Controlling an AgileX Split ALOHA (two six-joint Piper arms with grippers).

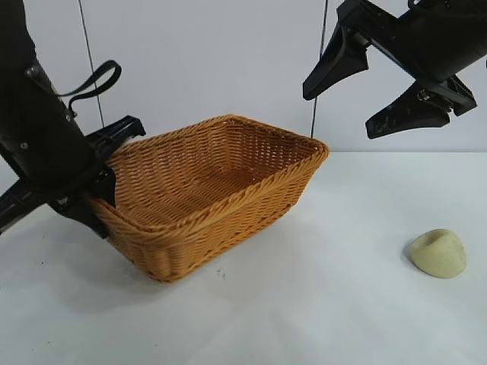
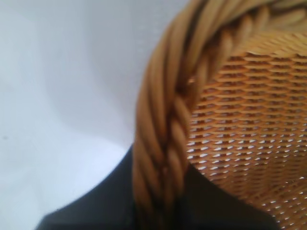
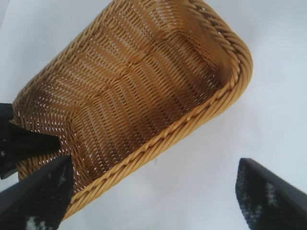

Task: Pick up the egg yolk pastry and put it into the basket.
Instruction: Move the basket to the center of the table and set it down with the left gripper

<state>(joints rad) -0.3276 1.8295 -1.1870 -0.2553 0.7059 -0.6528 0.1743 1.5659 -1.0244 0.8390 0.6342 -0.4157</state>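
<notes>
While left hand (image 1: 103, 199) clamps its rim, basket (image 1: 228, 163) sits flat, nothing inside — pastry (image 1: 439, 252) on table, right hand (image 1: 380, 84) wide.

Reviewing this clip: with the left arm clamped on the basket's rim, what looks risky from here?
The left gripper pinches the basket rim; it might slip and drop, or drag the basket along. The egg yolk pastry lies far off on the table, away from the open right gripper, untouched.

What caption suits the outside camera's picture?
Left gripper clamps the basket's rim; pastry lies apart.
</notes>
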